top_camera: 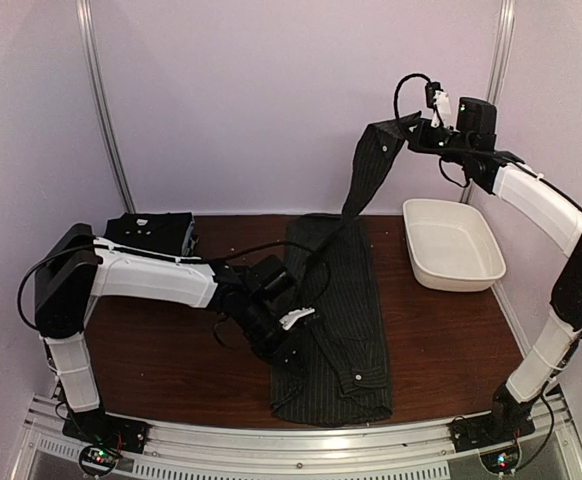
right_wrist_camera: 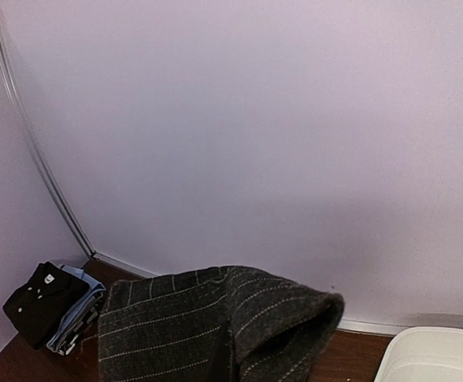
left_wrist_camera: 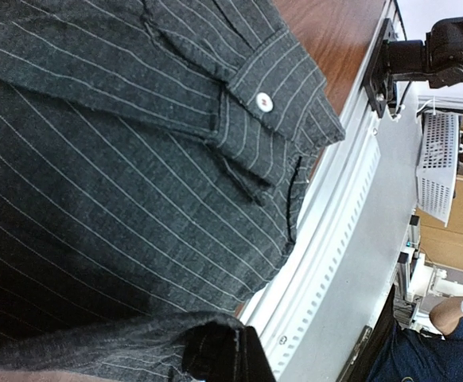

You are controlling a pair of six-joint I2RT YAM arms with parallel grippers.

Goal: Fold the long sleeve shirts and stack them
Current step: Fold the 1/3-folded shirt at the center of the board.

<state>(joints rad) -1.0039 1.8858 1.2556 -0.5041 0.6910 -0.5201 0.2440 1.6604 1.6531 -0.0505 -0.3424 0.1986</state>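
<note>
A charcoal pinstriped long sleeve shirt [top_camera: 341, 320] lies lengthwise down the middle of the brown table [top_camera: 171, 360]. My left gripper [top_camera: 301, 335] is low at the shirt's left edge and shut on a fold of its cloth; in the left wrist view the dark fingers [left_wrist_camera: 243, 354] pinch the fabric near a cuff with a white button [left_wrist_camera: 263, 101]. My right gripper [top_camera: 389, 135] is high above the table's back, shut on the shirt's sleeve [top_camera: 366, 180], which hangs down from it. The sleeve cloth [right_wrist_camera: 215, 326] drapes over and hides the right fingers.
A stack of folded dark shirts [top_camera: 153, 232] sits at the back left corner; the right wrist view shows this stack [right_wrist_camera: 44, 306] too. A white plastic tub [top_camera: 453, 243] stands at the back right. The metal rail [top_camera: 301, 445] runs along the near edge.
</note>
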